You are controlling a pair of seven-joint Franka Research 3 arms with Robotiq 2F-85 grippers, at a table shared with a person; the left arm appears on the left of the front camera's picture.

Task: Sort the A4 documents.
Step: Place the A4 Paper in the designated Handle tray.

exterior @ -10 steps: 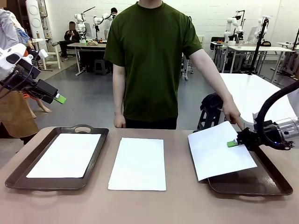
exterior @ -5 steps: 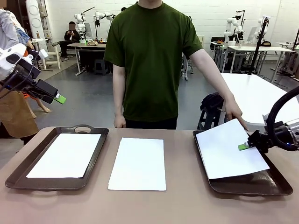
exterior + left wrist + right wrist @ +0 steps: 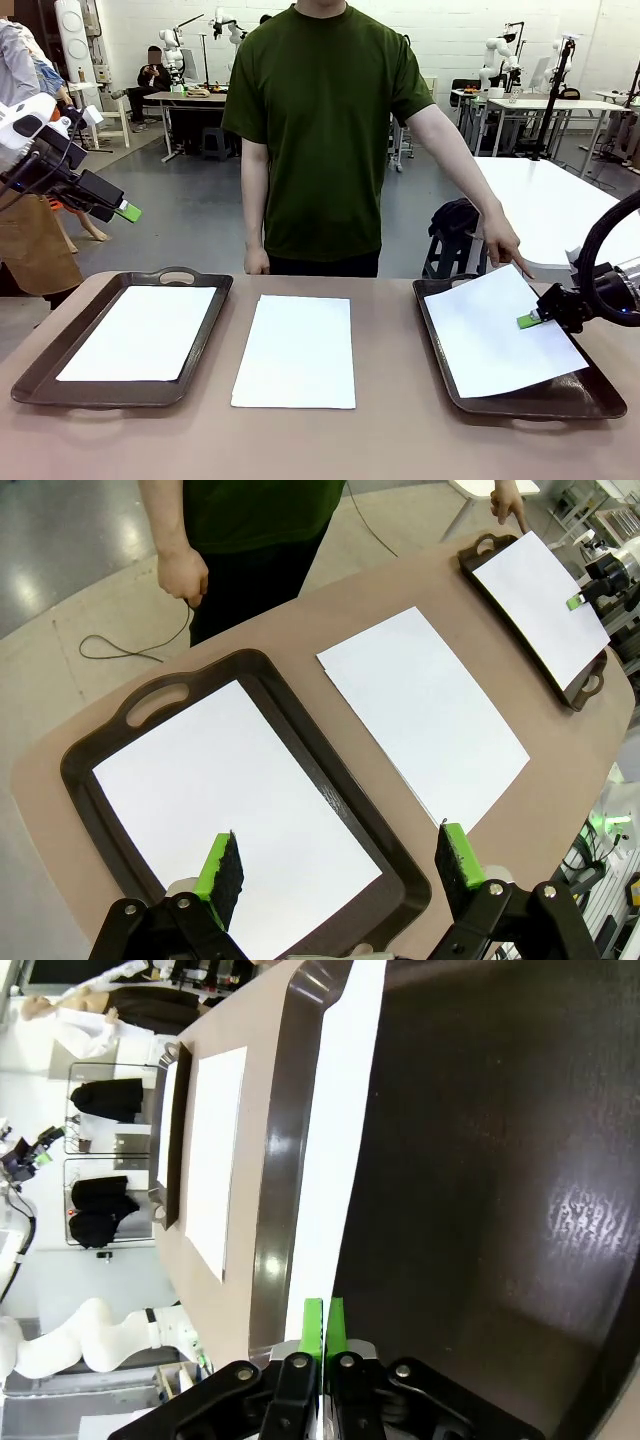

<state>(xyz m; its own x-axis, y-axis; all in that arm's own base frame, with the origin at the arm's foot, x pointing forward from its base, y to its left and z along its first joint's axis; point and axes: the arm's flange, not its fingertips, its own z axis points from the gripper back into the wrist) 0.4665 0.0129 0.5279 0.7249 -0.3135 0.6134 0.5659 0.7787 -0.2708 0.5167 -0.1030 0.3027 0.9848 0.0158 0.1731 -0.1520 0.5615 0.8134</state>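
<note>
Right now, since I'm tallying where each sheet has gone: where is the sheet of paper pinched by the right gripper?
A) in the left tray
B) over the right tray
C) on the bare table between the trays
B: the right gripper is shut on the edge of a sheet that lies slanted over the right tray.

**Operator:** What lies past your left gripper [image 3: 338, 845]?

**Describer:** At six o'clock its jaws stand wide apart. At eight o'clock a dark tray [image 3: 150, 695] holds a white sheet [image 3: 240, 800]. Toward three o'clock a second sheet [image 3: 420, 705] lies bare on the table [image 3: 330, 610].

**Operator:** And farther off?

**Describer:** At two o'clock a far tray [image 3: 585, 685] holds a third sheet [image 3: 535, 595], pinched by your right gripper [image 3: 574, 602]. A person's hand [image 3: 508, 498] is at its far corner.
</note>
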